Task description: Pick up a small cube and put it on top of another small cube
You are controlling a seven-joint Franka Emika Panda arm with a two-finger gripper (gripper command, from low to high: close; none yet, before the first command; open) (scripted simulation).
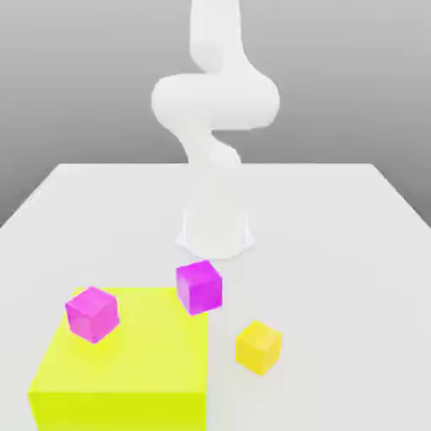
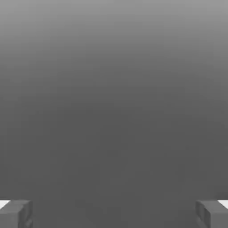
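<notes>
Beside the flat lime-yellow block (image 1: 126, 349) lies the golden-yellow cube (image 1: 258, 348); the hand (image 2: 114, 214) is wide open, empty.

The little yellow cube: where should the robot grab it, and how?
Probably by two opposite upright sides of the golden-yellow cube, coming straight down from above. Its flat faces look parallel, and it sits turned cornerwise in the exterior view, so the end effector should twist to match.

White, flat, smooth-topped table (image 1: 337, 295), bearing the white, rounded robot-arm base (image 1: 216, 231); a large, flat, lime-yellow block (image 1: 126, 353) toward the exterior view's left; and a small, golden-yellow cube (image 1: 258, 347), apart from the block on the exterior view's right.
</notes>
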